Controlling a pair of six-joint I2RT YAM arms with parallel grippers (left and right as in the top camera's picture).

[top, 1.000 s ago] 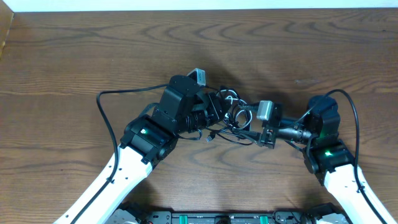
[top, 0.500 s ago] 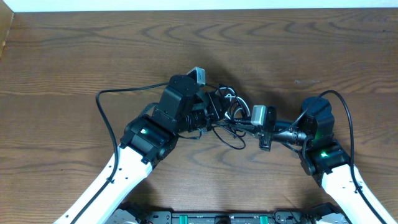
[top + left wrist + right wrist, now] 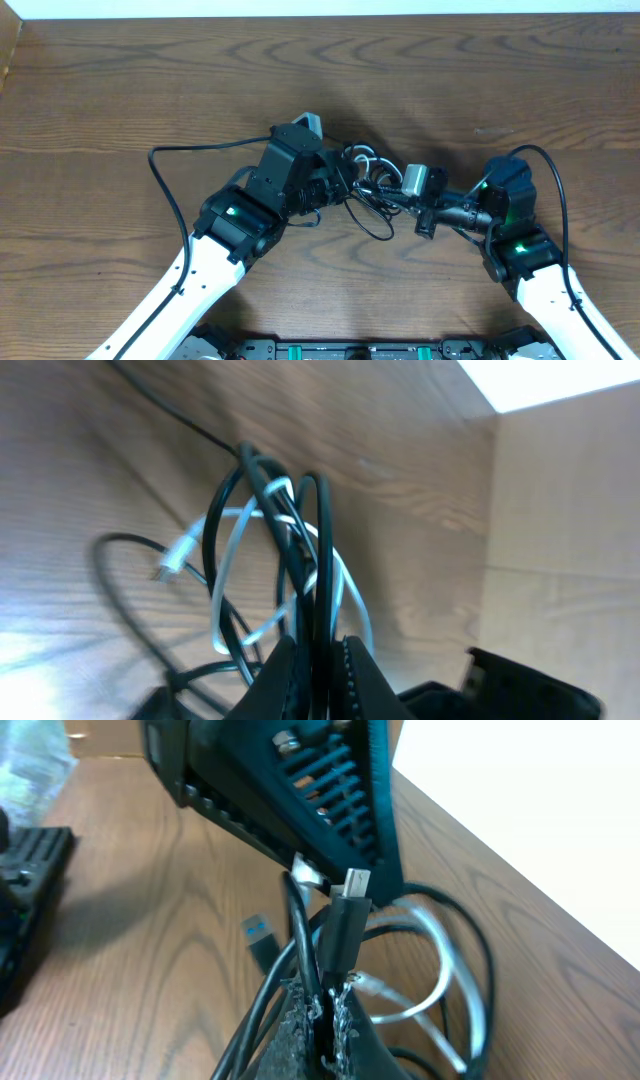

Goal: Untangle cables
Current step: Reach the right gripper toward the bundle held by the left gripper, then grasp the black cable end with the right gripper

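The right gripper (image 3: 325,1010) is pinched tight on a black cable (image 3: 335,955) just below its plug (image 3: 347,890), and the left gripper (image 3: 316,655) is clamped on several black strands. Between them the cables (image 3: 368,180), black with one white loop (image 3: 440,948), bunch together over the middle of the wooden table (image 3: 450,80).

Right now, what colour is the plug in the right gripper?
Black with a silver tip; the plug shows best in the right wrist view.

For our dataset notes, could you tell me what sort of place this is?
Probably a robotics lab bench: a wooden table, two white arms mounted at its near edge, and tangled cables between them.
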